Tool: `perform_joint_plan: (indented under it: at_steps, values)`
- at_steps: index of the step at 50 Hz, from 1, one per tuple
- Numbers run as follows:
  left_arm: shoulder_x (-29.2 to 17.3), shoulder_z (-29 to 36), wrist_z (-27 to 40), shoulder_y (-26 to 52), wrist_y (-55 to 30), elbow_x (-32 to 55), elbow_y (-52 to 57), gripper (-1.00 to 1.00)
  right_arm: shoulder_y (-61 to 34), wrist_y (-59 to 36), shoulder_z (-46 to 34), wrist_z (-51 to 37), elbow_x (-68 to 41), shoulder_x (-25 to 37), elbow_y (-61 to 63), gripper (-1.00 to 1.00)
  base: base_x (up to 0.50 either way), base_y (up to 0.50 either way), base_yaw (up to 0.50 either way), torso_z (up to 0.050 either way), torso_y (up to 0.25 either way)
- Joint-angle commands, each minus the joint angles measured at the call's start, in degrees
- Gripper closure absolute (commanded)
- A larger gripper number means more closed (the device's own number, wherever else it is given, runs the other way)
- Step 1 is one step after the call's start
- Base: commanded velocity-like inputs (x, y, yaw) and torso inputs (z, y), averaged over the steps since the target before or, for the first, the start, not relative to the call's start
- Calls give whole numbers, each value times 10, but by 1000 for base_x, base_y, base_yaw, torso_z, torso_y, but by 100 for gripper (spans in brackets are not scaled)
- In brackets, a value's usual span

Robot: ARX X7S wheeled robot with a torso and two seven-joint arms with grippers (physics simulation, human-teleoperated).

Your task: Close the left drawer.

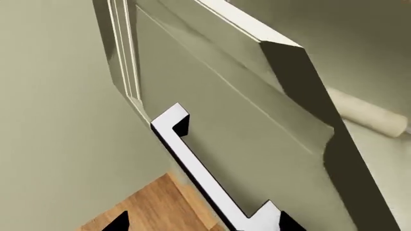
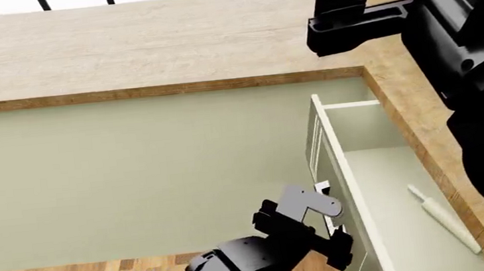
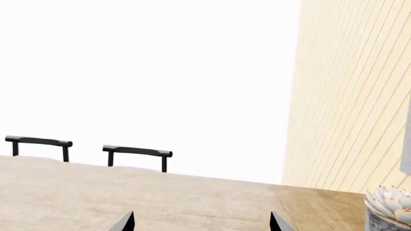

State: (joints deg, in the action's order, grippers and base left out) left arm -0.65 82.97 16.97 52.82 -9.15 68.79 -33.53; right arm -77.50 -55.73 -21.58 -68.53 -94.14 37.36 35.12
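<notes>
The left drawer (image 2: 380,182) stands pulled out from the cabinet face, below the counter (image 2: 153,44) edge, its pale inner walls open to the head camera. A rolling pin (image 2: 444,217) lies inside on the drawer floor, near the side wall farthest from the front panel.

The left gripper (image 2: 331,215) sits at the outer face of the drawer front, right by the bar handle (image 1: 205,168). In the left wrist view the handle fills the near field, with the two dark fingertips (image 1: 115,222) on either side of its lower end; the fingers are spread apart. Contact with the handle cannot be confirmed; the head view is partly blocked by the wrist.

The right gripper (image 2: 341,13) is held high above the counter, well apart from the drawer. Its fingertips (image 3: 125,222) appear separated in the right wrist view, with nothing between them. A potted succulent (image 3: 388,204) stands on the counter by the slatted wall.
</notes>
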Motion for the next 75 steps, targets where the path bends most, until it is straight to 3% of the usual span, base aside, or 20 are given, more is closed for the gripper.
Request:
perform_joint_plan:
  at_steps: [1,24,35,46,59,75]
  values:
    - [6,64,34,19,34,75,46,-100,-1,4,1,-1,-2,2,0,-100,0,0,0,0,0]
    - [6,65,59,4,31,69,90,-100,-5,11,3,0,-6,8,-1,-100,0,0,0,0,0]
    - [5,57,97,69,49,62,150,-100,-8,11,-4,-4,-8,4,1,-100,0,0,0,0,0]
    - [-72,30,142,133,36,66,252,-100,-16,12,-6,-11,-17,5,2,-100,0,0,0,0,0]
    - [-126,13,166,168,29,66,308,-100,-21,13,-8,-16,-21,6,2,-100,0,0,0,0,0]
    - [-253,12,196,150,50,33,385,-100,-24,14,-17,-20,-20,1,5,-100,0,0,0,0,0]
